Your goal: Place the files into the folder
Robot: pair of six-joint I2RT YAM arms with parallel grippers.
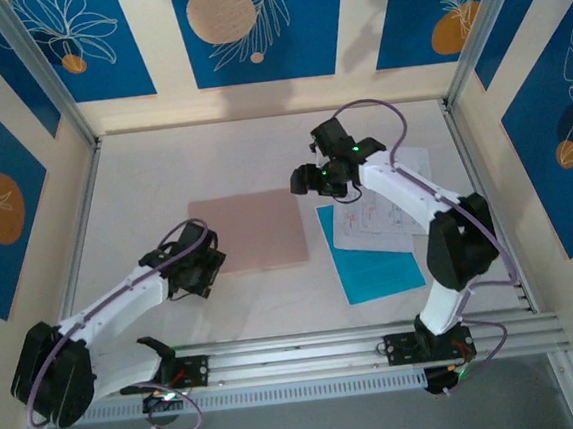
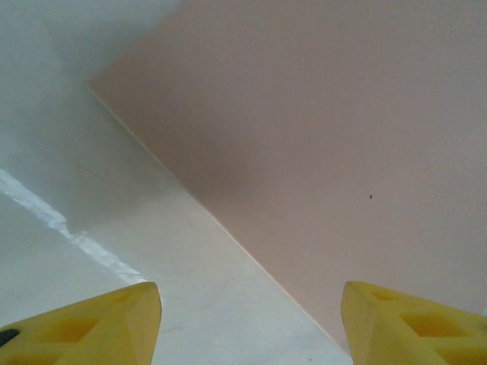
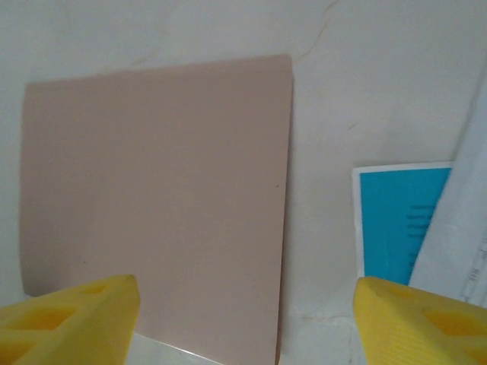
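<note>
The left arm point(image 1: 114, 305) stretches low from the table's point(image 1: 163, 175) near-left corner, its left gripper point(image 1: 206, 267) at the near-left corner of the folder point(image 1: 248, 231), fingers spread and empty. The right arm point(image 1: 415, 188) bends back over the files point(image 1: 377, 217), which lie beside the folder toward the right edge. The right gripper point(image 1: 309, 179) hangs by the folder's far-right corner, its fingers also spread and empty.

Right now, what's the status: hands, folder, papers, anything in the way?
Left gripper open at left edge of folder. Right gripper open near its far-right corner. Files outside, right of folder, partly under right arm.
</note>
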